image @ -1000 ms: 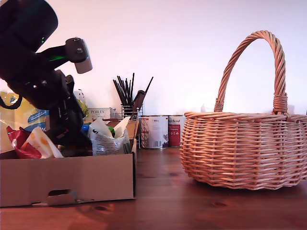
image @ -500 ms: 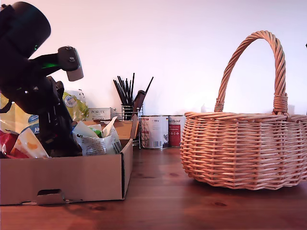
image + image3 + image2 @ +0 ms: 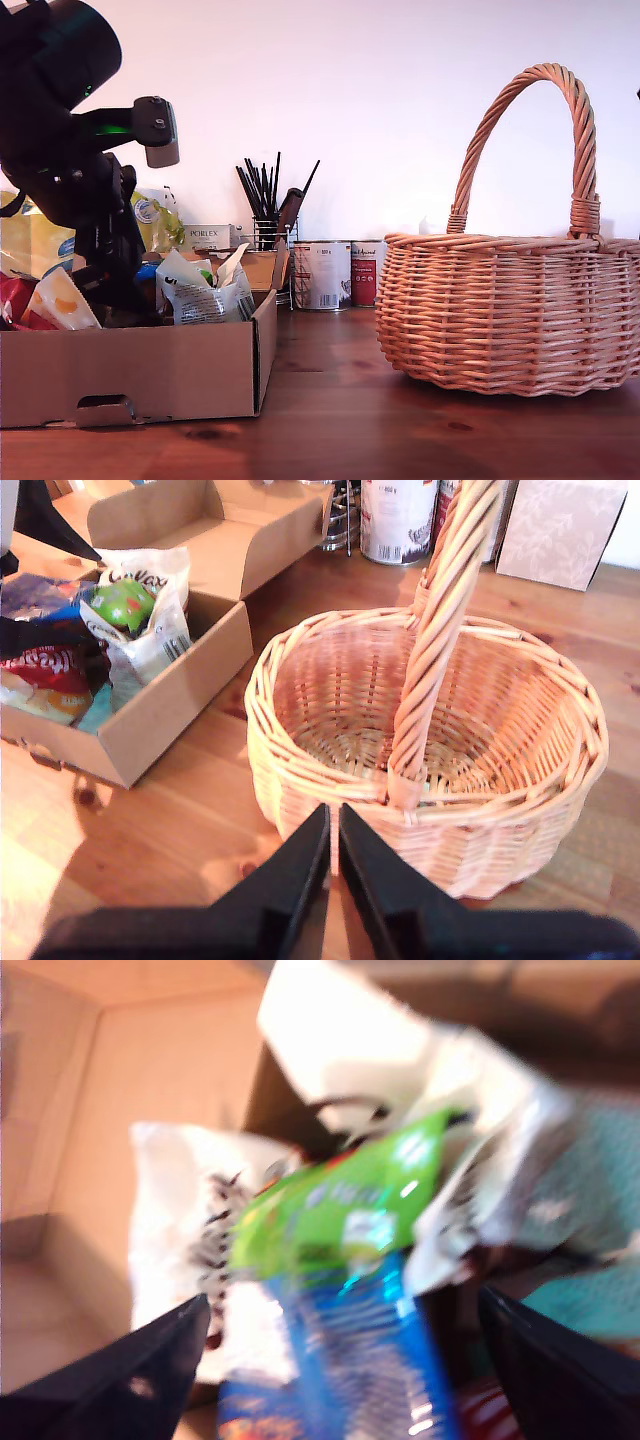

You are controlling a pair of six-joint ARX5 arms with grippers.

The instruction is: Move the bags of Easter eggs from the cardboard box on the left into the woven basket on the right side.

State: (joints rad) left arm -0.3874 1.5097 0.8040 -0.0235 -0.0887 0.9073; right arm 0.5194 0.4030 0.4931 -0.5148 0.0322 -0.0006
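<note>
— Where do we stand with my first gripper [image 3: 335, 1360]?

— We see it down inside the shallow brown cardboard box [image 3: 140, 370] at the exterior view's left. Its jaws stand wide apart, with a blue crinkly pouch [image 3: 350, 1360] and a bright green pouch [image 3: 345, 1210] lying between the dark fingers [image 3: 120, 1380]. The first wrist view is blurred, so we cannot tell whether either finger touches a pouch.

— And the other bags of Easter eggs?

— They all lie in the box. We pick out a white pouch with black script [image 3: 150, 575] near the box's open flap, and a red-and-cream pouch [image 3: 50, 675] beside it.

— My second gripper [image 3: 332, 865]?

— Its jaws are pressed together with nothing between them. It hangs above the wooden table [image 3: 180, 830], just outside the rim of the large round tan wicker basket [image 3: 430, 750].

— The basket itself?

— We see it upright at the exterior view's right, well apart from the box, its arched woven handle [image 3: 530, 130] standing tall. No pouch shows in it.
</note>
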